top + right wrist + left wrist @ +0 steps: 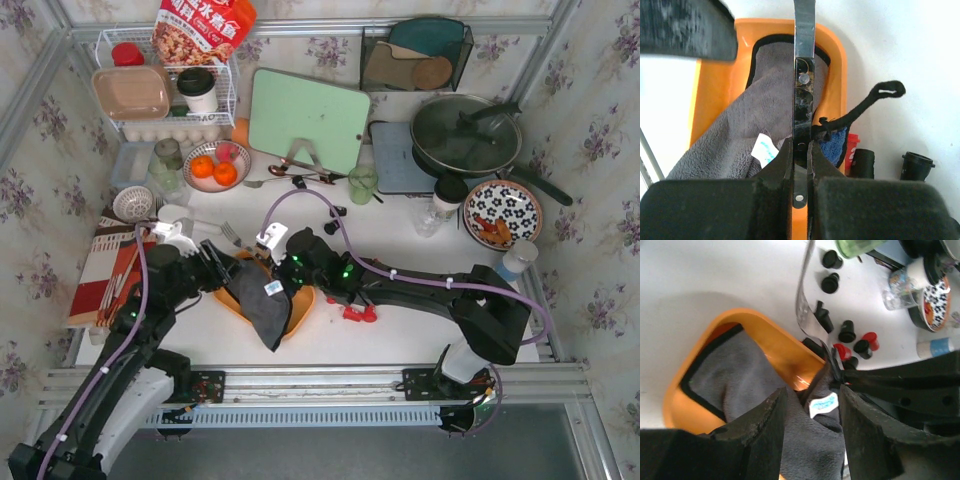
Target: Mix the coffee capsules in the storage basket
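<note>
The orange storage basket (301, 309) (767, 335) (715, 90) sits near the table's front. A grey cloth (262, 305) (735, 375) (765, 95) lies over its inside, hiding whatever is in it. My left gripper (222, 272) (810, 432) is part open and empty, with the bunched cloth beyond its jaws. My right gripper (290, 262) (801, 150) is shut on a flat metal utensil (802, 305) (804, 30) with a black handle, reaching over the basket. Red coffee capsules (356, 313) (842, 351) (852, 150) and black ones (847, 332) (916, 165) lie on the table right of the basket.
A plate of oranges (215, 168), a green cutting board (308, 118), a lidded pan (466, 133) and a patterned plate (502, 213) stand behind. The white wire rack (170, 90) is back left. A fork (230, 234) and a green cup (362, 183) lie nearer.
</note>
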### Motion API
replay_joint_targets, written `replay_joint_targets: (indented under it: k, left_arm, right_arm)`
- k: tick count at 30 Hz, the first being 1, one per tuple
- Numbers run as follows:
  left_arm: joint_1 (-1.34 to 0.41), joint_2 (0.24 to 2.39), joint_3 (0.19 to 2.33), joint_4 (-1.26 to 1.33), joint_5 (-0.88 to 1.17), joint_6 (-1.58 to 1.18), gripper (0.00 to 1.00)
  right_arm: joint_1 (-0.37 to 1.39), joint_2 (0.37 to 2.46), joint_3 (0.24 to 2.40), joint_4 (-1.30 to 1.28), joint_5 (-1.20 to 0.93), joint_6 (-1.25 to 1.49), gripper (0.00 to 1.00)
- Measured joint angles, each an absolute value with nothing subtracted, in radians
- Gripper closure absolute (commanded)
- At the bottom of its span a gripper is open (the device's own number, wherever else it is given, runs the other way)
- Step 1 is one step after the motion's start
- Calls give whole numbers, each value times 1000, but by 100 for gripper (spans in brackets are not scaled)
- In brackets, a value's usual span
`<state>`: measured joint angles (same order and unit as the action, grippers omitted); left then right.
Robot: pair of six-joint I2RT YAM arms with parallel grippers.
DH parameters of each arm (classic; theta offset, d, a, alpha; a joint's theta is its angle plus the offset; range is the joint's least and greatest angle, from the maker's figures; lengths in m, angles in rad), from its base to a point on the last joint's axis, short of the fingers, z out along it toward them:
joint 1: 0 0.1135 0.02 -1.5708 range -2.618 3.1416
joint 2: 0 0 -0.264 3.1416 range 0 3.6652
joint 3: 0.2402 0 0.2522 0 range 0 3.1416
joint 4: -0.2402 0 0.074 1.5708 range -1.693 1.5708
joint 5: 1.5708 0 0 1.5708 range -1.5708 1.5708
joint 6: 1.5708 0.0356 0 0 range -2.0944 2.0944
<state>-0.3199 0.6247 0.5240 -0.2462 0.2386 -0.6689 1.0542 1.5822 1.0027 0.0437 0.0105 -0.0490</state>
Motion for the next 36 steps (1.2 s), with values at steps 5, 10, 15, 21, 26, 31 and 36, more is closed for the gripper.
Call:
replay_joint_targets:
  k: [5, 10, 15, 21, 26, 31, 36]
  left_arm:
    - [-424, 642, 493, -145, 226, -704, 51]
    - [-498, 699, 497, -49, 151, -698, 58]
    - [-517, 727, 504, -11, 67, -688, 64]
    - [-530, 739, 490, 12, 5, -689, 67]
    - [-558, 776, 490, 43, -4, -689, 84]
    - [-575, 809, 519, 52, -25, -700, 100]
    - [-576, 846, 621, -47, -49, -676, 100]
  right_arm:
    - [1054, 1584, 1002, 102, 26, 48, 100]
    - [1054, 1583, 991, 175, 9, 111, 100]
    - [1054, 1583, 973, 214, -18, 154, 100]
    - [1054, 1581, 956, 237, -35, 176, 100]
    - [1054, 1581, 955, 249, -51, 187, 100]
    - [1053, 1581, 955, 260, -44, 212, 76]
    - [1053, 1562, 941, 279, -45, 221, 43]
